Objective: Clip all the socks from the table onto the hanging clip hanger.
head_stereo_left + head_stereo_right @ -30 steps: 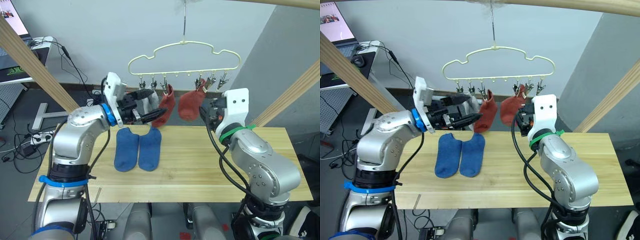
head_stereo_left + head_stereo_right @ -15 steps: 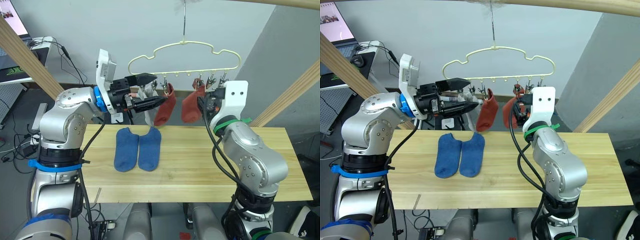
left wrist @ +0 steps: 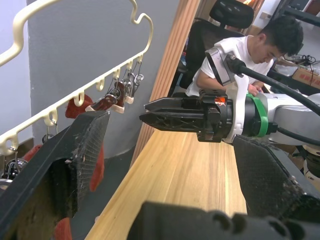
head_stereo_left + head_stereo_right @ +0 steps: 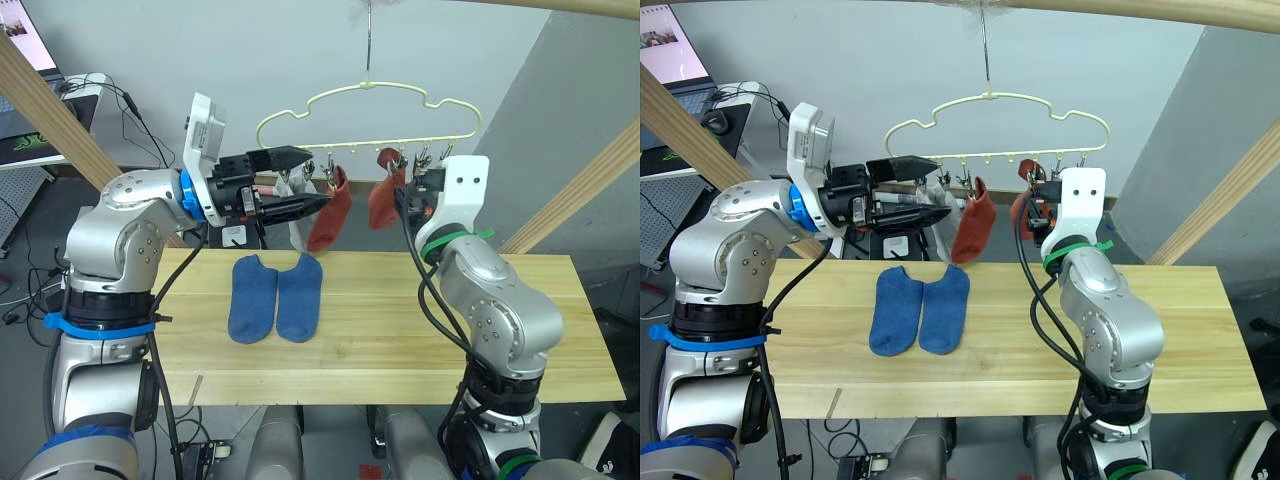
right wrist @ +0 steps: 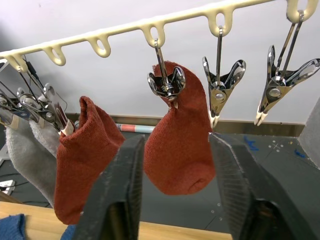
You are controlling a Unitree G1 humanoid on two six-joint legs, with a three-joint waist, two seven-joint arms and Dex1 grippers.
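Observation:
The pale yellow clip hanger (image 4: 368,86) hangs above the far edge of the table (image 4: 400,335). Two blue socks (image 4: 275,297) lie side by side on the wood. On the hanger's clips hang a grey sock (image 4: 297,228) and a brick red sock (image 4: 330,212), and another clip holds a second red sock (image 5: 177,150). My left gripper (image 4: 318,177) is open and empty, level with the clips beside the grey sock. In front of the second red sock stands my right gripper (image 4: 402,198), part open, its fingertips short of it.
Two clips (image 5: 220,92) right of the second red sock are bare. Slanted wooden frame poles rise at the left (image 4: 60,120) and right (image 4: 590,190). A person (image 3: 235,55) sits beyond the table's right end. A desk with a laptop (image 4: 30,90) stands back left.
My left gripper rose a little. My right gripper closed a little.

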